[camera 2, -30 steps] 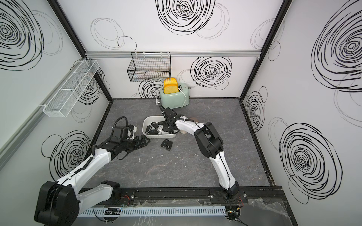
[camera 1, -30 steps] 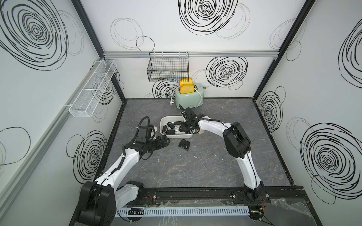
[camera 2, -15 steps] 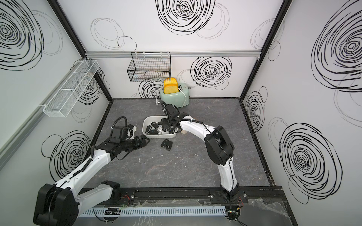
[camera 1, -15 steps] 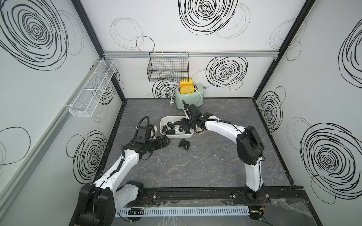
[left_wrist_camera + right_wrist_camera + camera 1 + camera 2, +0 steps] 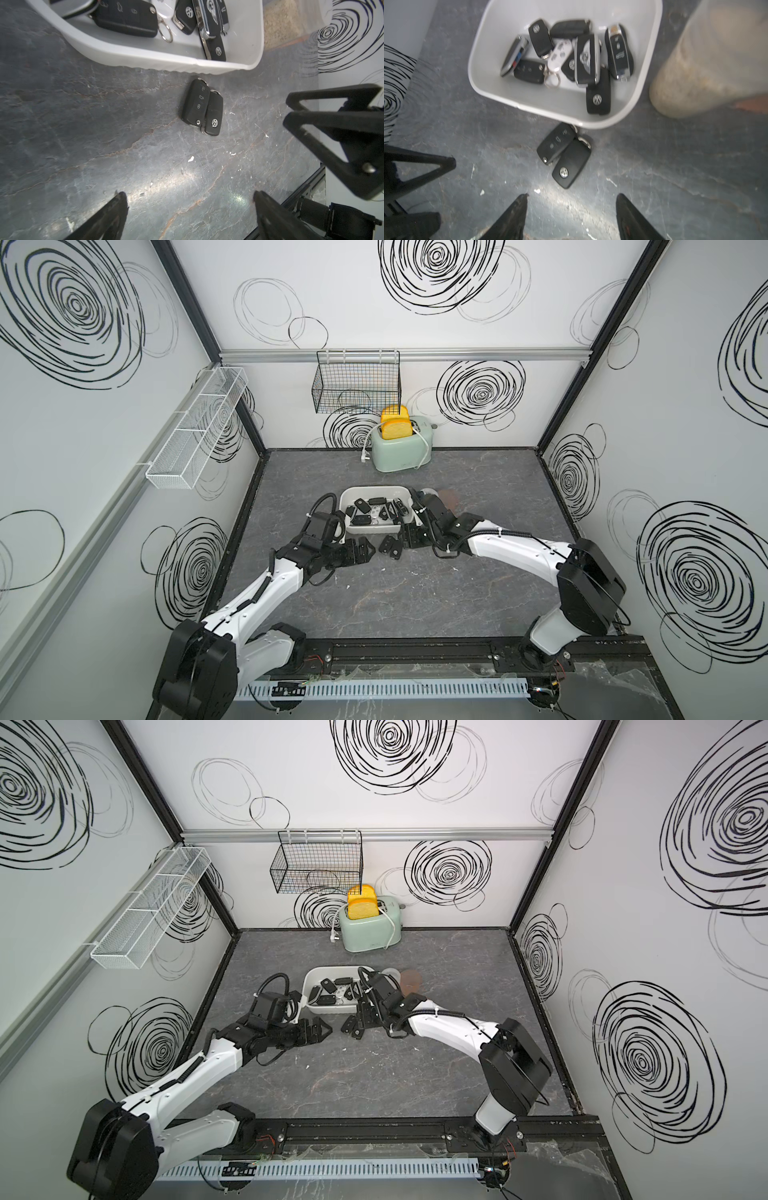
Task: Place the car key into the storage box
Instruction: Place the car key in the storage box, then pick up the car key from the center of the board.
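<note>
The storage box (image 5: 376, 489) (image 5: 332, 969) is a white tub in mid-table with several black car keys and a white fob inside (image 5: 583, 56). Two black car keys (image 5: 390, 546) (image 5: 353, 1026) lie side by side on the table just in front of it, one with buttons up (image 5: 195, 101) (image 5: 556, 143), one with the logo up (image 5: 214, 112) (image 5: 571, 164). My left gripper (image 5: 360, 551) (image 5: 188, 197) is open and empty, left of the pair. My right gripper (image 5: 409, 537) (image 5: 571, 199) is open and empty, right of the pair by the box corner.
A mint toaster (image 5: 401, 448) with yellow toast stands at the back wall. Above it hangs a black wire basket (image 5: 357, 383), and a white mesh tray (image 5: 195, 435) is on the left wall. A clear jar of beige grains (image 5: 706, 62) stands right of the box.
My right gripper has drawn back from over the storage box to the table in front of it, and its jaws have widened. The left arm has moved a little nearer the pair of keys.
</note>
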Controlling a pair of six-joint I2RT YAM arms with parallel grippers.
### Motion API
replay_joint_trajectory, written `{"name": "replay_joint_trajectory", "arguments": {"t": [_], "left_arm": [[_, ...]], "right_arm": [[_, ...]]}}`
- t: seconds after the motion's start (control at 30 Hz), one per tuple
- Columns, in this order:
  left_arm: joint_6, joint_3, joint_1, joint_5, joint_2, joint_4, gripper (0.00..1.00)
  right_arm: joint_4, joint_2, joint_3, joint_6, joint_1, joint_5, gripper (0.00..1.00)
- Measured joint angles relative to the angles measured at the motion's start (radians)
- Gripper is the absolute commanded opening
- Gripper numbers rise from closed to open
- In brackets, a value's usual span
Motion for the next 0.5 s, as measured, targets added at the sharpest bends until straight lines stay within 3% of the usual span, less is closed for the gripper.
{"name": "replay_joint_trajectory", "arguments": {"t": [0.2,0.5], "left_arm": [[-0.011,-0.003,-0.042,-0.01,0.002,0.002,0.98],[-0.027,-0.018,-0.046,-0.047,-0.045,-0.01,0.98]], "right_arm": [[0.039,-0.029,-0.111,0.053,0.024,-0.019,0.7],[0.107,0.041,-0.101,0.063,0.026,-0.054,0.7]]}}
